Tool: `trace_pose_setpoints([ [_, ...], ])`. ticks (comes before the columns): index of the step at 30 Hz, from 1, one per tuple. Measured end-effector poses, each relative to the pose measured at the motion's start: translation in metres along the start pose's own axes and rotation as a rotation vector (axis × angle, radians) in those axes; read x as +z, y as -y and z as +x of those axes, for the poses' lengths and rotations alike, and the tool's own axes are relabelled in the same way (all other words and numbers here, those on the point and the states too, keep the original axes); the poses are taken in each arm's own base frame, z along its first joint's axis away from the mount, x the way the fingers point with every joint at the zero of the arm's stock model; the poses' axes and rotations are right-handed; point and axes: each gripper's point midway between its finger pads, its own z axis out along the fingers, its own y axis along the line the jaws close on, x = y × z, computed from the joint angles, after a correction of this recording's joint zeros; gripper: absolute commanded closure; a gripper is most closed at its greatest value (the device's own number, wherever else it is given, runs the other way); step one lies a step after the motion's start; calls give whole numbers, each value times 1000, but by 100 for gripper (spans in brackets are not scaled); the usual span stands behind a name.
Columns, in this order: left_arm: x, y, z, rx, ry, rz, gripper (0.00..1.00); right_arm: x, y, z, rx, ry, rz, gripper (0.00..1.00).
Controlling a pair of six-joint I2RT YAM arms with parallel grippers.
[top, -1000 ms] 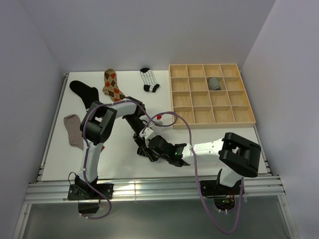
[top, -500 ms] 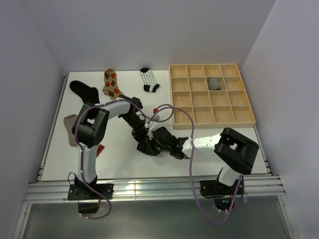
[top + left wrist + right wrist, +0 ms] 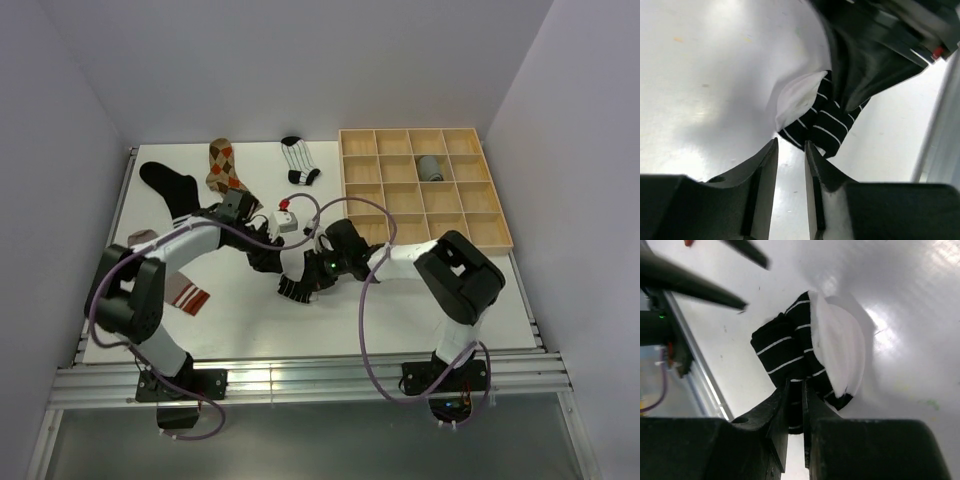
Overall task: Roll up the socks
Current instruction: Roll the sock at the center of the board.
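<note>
Sock in hand: a black pin-striped sock (image 3: 782, 347) with a white patch lies bunched on the table (image 3: 450, 300), near the front middle between the two arms. It is judged only part-rolled.
Right gripper (image 3: 795, 385): the jaws are drawn narrow and the sock's near edge is pinched between them.
Left gripper (image 3: 790, 144): the jaws are set a little apart with nothing between them. The sock's corner lies just beyond the fingertips.
Step judged: the bundle is being turned over on itself, one side pinned while the other is to be re-gripped.
How it is done well: the pinched edge should be held firm and low against the table, so the layers are not dragged open. The left jaws should be slid over the free corner and closed on both layers, not on the top one alone. The white end is best tucked inward as the roll is turned.
Caution: the two grippers stand very close, so any move should be made slowly. Soft fabric is likely to spring open if it is let go early.
Elsewhere: an argyle sock (image 3: 225, 170), a plain black sock (image 3: 168, 182) and a white striped sock (image 3: 298, 160) lie along the far edge, well apart from the work. A grey roll (image 3: 430, 167) sits in one compartment of the wooden tray (image 3: 343, 190).
</note>
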Motion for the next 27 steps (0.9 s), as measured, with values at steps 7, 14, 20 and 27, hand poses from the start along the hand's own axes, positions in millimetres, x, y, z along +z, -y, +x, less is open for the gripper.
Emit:
trace_pose_setpoints([
  [7,-27,-1,-5,200,99,-209,58,1,8,-11,144,-121,-81,82],
  [14,-9,16,10,433,49,-260,55,2,11,-14,226,-222,-99,80],
  [20,14,46,30,606,-8,-205,52,0,14,-13,264,-260,-106,80],
  [27,28,50,29,709,-26,-232,55,-1,14,-11,276,-277,-112,79],
])
